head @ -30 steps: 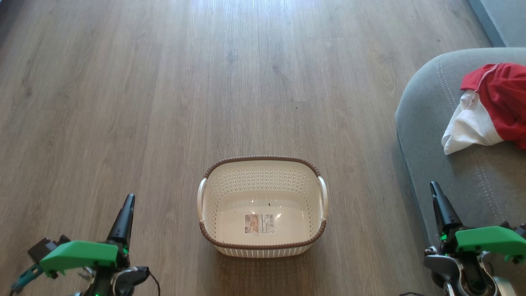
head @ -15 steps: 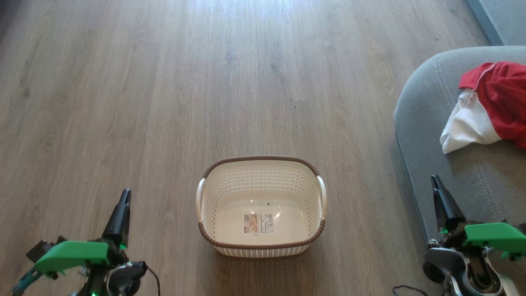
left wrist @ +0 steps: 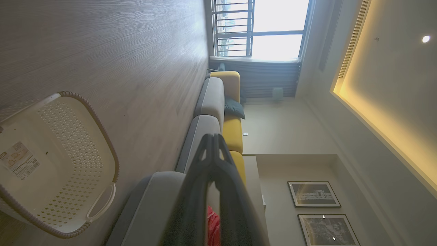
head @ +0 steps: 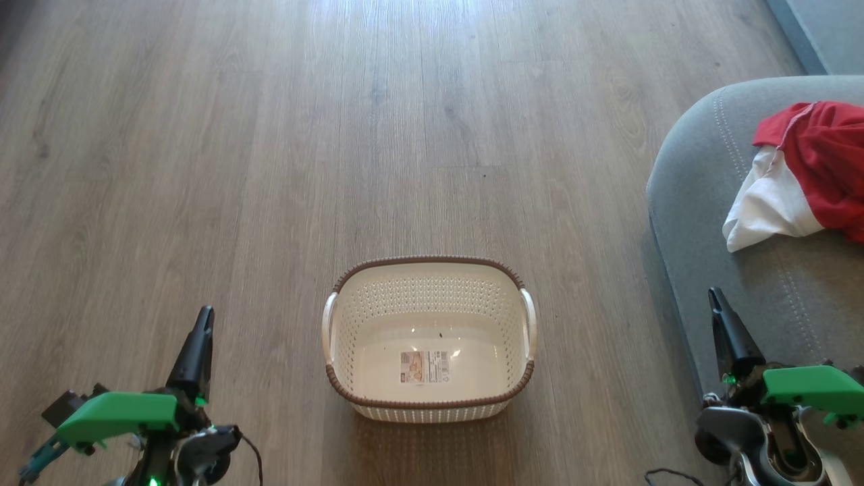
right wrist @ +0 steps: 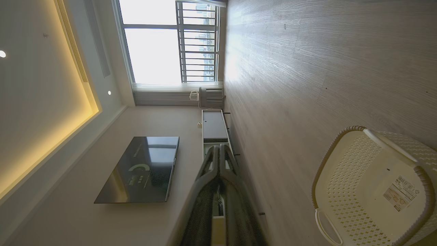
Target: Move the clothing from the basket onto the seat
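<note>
The cream basket (head: 432, 297) with a brown rim stands on the wooden floor at centre, holding nothing but a label sticker on its floor. The clothing (head: 820, 158), red with a white panel, lies crumpled on the grey seat (head: 702, 196) at the right. My left gripper (head: 204, 317) hangs shut and holding nothing to the basket's lower left. My right gripper (head: 715, 300) is shut and bare at the seat's front edge. The left wrist view shows the basket (left wrist: 68, 136), the seat (left wrist: 150, 205), a sliver of red clothing (left wrist: 211, 223) and the shut left gripper (left wrist: 213, 137). The right wrist view has the basket (right wrist: 341, 177) beside the shut right gripper (right wrist: 220, 147).
Bare wooden floor (head: 337, 135) stretches ahead and to the left. A long sofa with yellow backs (left wrist: 234, 133) runs toward a window. A wall television (right wrist: 143, 167) hangs above a low console (right wrist: 213, 124) on the opposite side.
Both arms have shifted a little: the left gripper drifted slightly left, the right one slightly up. Both stayed shut. The basket and the clothing lie as before.
</note>
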